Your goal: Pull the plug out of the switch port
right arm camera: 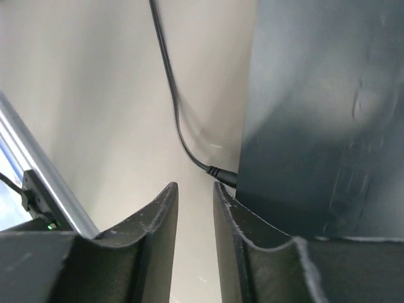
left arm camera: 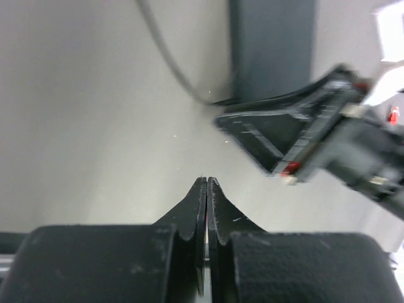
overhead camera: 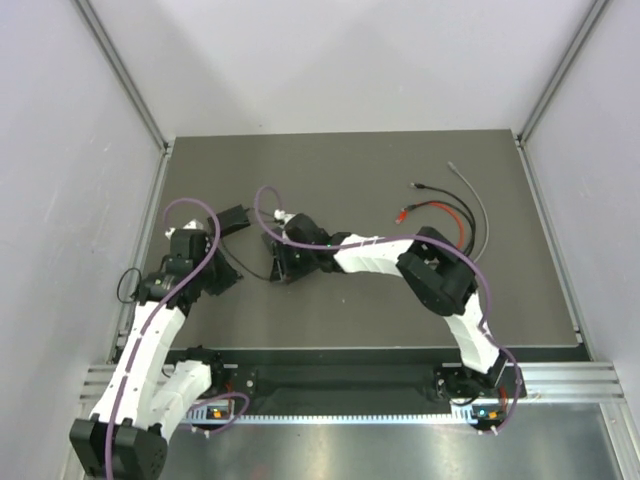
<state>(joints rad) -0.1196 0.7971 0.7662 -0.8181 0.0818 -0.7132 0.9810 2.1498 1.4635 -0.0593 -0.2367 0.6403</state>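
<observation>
Black plug in switch, R gripper beside

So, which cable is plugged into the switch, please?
The thin black cable by the right jaws: its plug enters the switch; the other cables lie loose.

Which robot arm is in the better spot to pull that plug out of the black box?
Right. The right gripper is slightly open, and the plug sits just past its fingertips at the edge of the switch. The left gripper is shut, empty and farther from the plug.
</observation>
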